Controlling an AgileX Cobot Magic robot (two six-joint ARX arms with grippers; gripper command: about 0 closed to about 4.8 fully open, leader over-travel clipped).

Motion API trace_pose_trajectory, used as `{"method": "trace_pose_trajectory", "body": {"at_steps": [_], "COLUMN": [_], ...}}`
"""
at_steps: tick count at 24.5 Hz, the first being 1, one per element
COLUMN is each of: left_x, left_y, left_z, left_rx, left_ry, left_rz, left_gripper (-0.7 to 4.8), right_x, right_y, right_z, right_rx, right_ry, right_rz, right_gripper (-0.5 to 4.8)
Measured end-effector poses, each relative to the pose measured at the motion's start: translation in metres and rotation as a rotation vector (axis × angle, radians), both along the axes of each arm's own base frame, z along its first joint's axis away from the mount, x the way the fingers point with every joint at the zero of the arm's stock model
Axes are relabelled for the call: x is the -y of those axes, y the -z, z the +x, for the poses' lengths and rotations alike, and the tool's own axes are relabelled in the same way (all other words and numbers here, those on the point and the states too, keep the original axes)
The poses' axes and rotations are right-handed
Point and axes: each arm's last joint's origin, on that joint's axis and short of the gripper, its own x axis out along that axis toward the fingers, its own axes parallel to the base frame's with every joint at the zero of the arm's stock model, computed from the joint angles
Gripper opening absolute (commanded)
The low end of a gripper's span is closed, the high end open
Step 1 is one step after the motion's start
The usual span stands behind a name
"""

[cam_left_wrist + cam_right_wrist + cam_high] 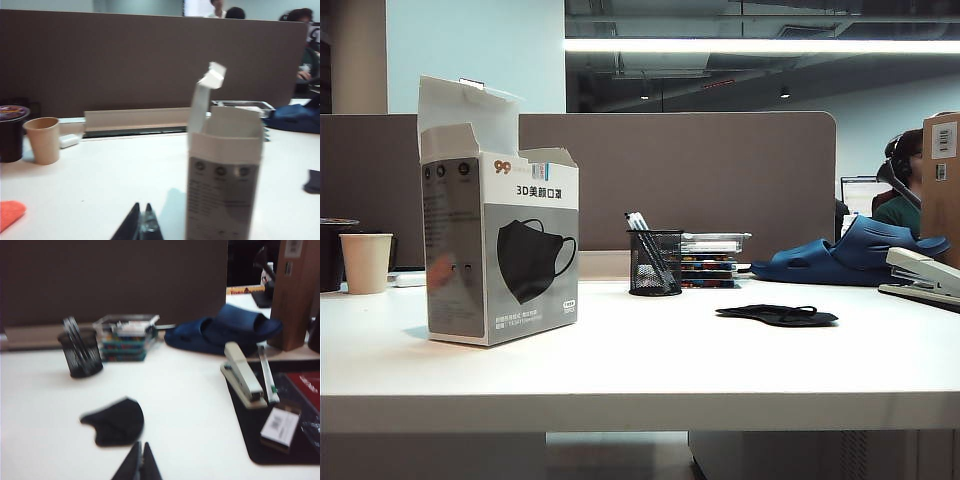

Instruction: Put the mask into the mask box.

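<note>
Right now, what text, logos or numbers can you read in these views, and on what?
"99": orange logo on the mask box, front panel top.
"3D美颜口罩": same panel.
Fine print on the box's side and bottom: unreadable.
Barcode label on the brown cardboard box: unreadable.
White label by the stapler: blurred.

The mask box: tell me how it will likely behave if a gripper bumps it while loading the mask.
The mask box stands tall on a narrow base with its top flaps open, so a sideways nudge near the top could probably tip it. It looks like thin cardboard, likely light, so it may slide on the smooth white table. Both grippers, left and right, sit shut and clear of it.
</note>
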Motion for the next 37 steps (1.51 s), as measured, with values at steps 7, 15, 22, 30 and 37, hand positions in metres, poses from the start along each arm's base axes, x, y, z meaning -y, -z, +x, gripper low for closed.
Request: {"method": "trace_pose_trajectory", "body": {"at_steps": [7,15,22,30,37], "left_x": [0.003,0.006,0.007,0.007,0.007], "left_y": [-0.036,-0.081,-0.112,-0.125,-0.113], "left_z": [-0.020,-0.032,-0.011,0.027,0.058], "left_rx": [-0.060,-0.065,-0.150,-0.222,-0.293], "left_ry": [0.104,0.200,0.247,0.283,0.325], "left_rz": [0.012,0.079,0.106,0.174,0.220], "left_gripper": [-0.06,-0.06,-0.06,-0.06,-0.06], "right_x": [0.002,0.003,-0.001,-0.009,-0.019], "right_y": [-0.044,-0.103,-0.145,-0.174,-0.162], "right_z": [-0.024,-0.042,-0.017,0.043,0.116], "right_rx": [-0.030,-0.073,-0.194,-0.363,-0.554], "right_ry": [-0.001,0.000,-0.067,-0.218,-0.326], "right_rz": [0.021,0.019,0.012,0.003,-0.046], "right_gripper": [-0.09,-0.09,-0.09,0.05,2.94]}}
